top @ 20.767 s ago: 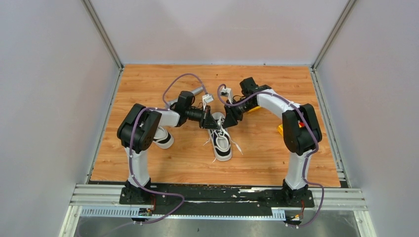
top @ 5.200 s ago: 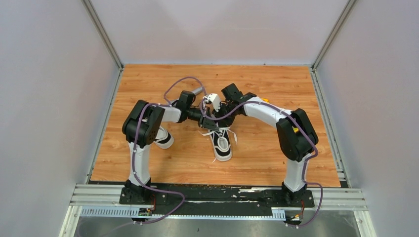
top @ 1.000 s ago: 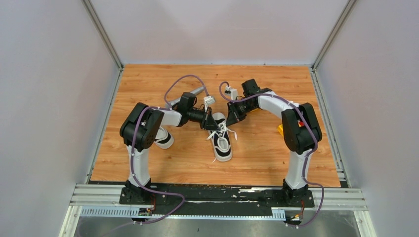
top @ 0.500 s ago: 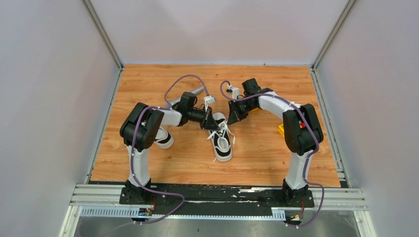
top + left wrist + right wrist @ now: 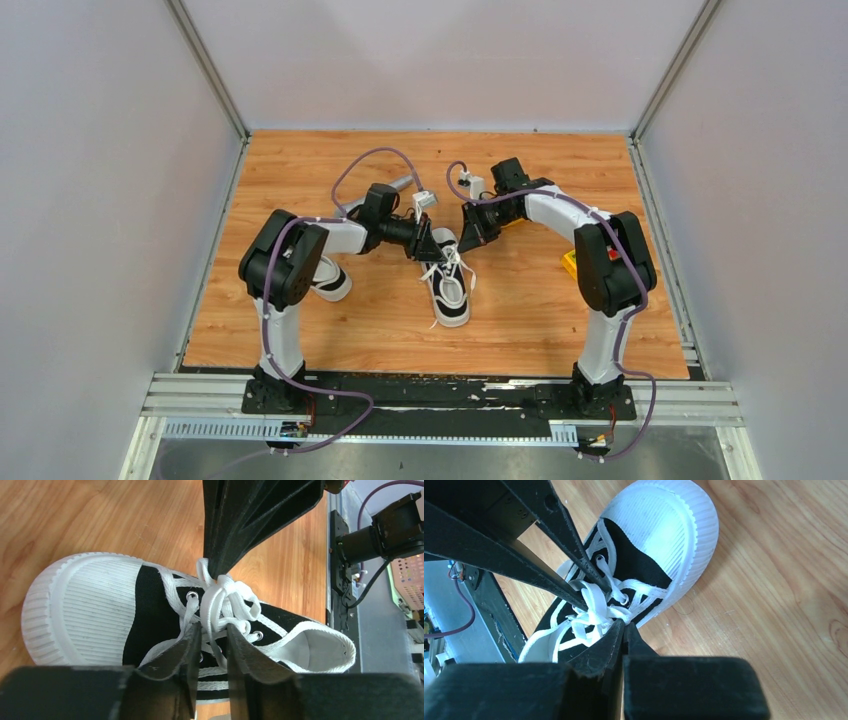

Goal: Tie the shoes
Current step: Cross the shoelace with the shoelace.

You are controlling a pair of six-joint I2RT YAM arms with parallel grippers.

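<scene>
A wood-grain tabletop [image 5: 330,330] is enclosed on three sides by pale grey walls [image 5: 100,200]. Aluminium rails [image 5: 450,398] are fixed along its near edge. A small yellow object [image 5: 567,262], possibly a block, is seen near the right side, partly hidden.

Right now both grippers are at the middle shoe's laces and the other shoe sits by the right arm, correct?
No: top external shows the other shoe by the left arm. The left gripper and right gripper are indeed at the laces of the middle shoe.
</scene>
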